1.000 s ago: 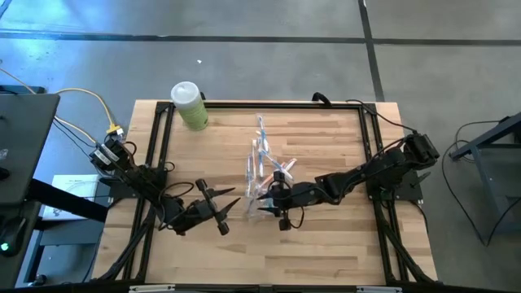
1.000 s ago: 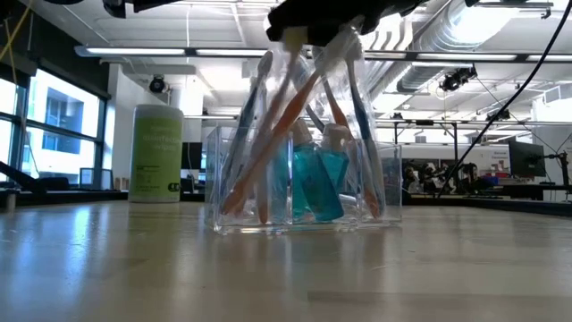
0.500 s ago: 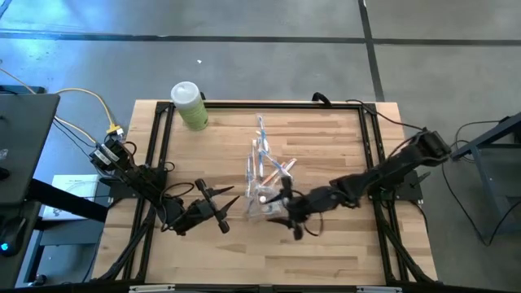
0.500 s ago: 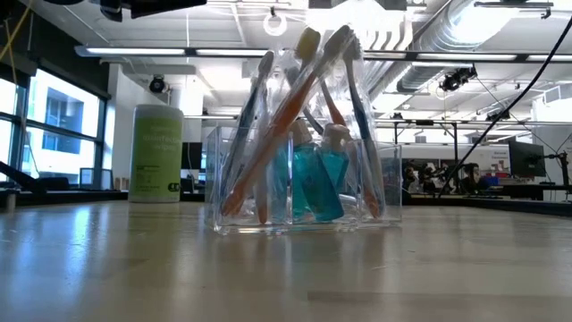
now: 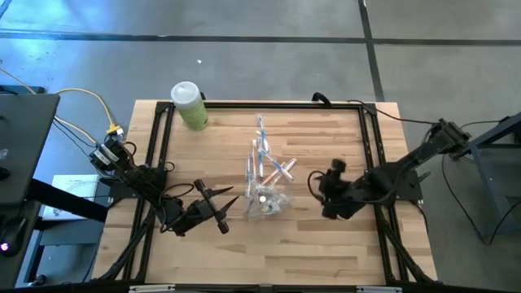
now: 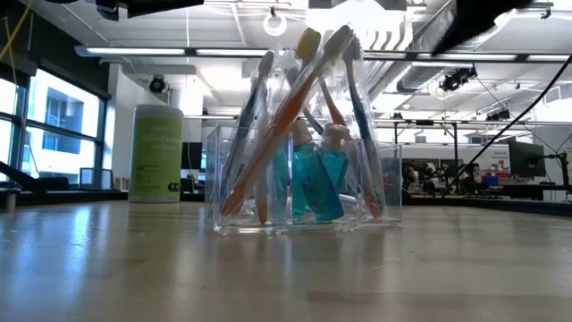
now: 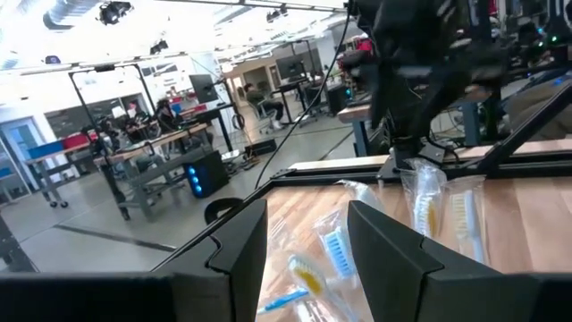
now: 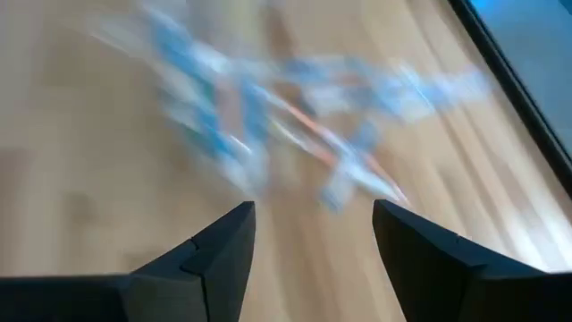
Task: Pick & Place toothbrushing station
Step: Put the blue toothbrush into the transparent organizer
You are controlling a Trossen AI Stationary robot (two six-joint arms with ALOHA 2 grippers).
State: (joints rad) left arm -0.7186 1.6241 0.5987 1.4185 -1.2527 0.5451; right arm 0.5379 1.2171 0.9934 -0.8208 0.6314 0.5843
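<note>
Right tool (image 5: 323, 194), jaws open and empty, has backed off the clear holder (image 6: 299, 179), leaving the toothbrushes (image 6: 286, 116) placed; left tool (image 5: 218, 205), part-open and empty, waits beside the holder.

The toothbrushes (image 8: 295, 134) smear into blurred streaks, seemingly teal and orange, past the right pincer (image 8: 308, 246).

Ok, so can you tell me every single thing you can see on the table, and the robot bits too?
Toothbrushes: several, clear-white with teal and orange parts, leaning in the holder mid-table.
Holder: one, see-through plastic, standing on the table's middle.
Small bottles: two, teal with pale caps, inside the holder.
Green bottle: one, light green with white cap, at the table's far left corner.
Table: one, light wood with a black frame.
Left end effector: one, dark, open, left of the holder, empty.
Right end effector: one, dark, open, right of the holder, empty.
</note>
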